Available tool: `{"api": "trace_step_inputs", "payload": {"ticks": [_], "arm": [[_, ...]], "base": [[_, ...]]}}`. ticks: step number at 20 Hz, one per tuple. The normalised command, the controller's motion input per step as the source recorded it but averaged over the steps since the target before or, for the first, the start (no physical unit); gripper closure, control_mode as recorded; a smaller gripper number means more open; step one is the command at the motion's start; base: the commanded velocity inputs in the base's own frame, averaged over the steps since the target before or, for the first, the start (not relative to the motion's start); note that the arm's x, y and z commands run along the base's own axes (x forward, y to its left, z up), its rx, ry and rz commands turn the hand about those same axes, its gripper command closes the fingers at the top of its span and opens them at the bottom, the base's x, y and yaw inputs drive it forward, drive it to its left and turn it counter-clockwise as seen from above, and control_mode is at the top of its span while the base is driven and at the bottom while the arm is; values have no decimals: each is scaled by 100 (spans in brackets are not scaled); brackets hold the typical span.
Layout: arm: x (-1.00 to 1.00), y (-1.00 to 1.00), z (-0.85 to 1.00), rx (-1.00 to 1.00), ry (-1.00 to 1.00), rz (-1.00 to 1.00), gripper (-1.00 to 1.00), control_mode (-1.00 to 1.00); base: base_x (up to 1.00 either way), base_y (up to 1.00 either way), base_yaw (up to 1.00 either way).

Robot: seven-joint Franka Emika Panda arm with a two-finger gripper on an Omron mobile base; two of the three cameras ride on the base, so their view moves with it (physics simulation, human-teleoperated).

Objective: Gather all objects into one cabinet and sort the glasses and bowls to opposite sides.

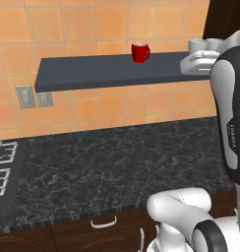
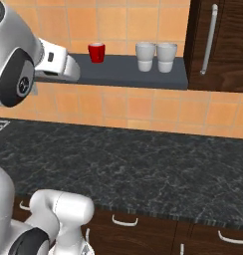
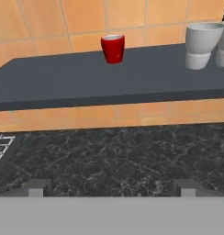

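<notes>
A small red cup (image 1: 140,51) (image 2: 96,52) (image 3: 113,48) stands upright near the middle of the flat grey wall shelf (image 2: 118,74). Two pale grey cups (image 2: 145,56) (image 2: 167,57) (image 3: 202,39) stand side by side to its right, close to the dark brown cabinet (image 2: 225,45), whose door with a long silver handle (image 2: 209,39) is closed. My gripper (image 3: 111,189) is open and holds nothing. It hangs over the counter in front of the shelf, facing the cups and well short of them. The tan bowl and the wide red vessel are out of view.
A black marble counter (image 1: 107,167) runs below the shelf, with low drawers (image 2: 124,221) under its front edge. A stove burner (image 1: 4,170) lies at the counter's left end. Wall outlets (image 1: 26,96) sit under the shelf's left end.
</notes>
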Motion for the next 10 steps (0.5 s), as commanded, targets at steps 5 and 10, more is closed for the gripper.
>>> {"api": "trace_step_inputs", "payload": {"ticks": [5,10], "arm": [[63,-2,0,0,0,7,-100,-100],[54,-1,-14,0,-6,7,-100,-100]], "base": [[0,0,0],[0,0,0]]}}
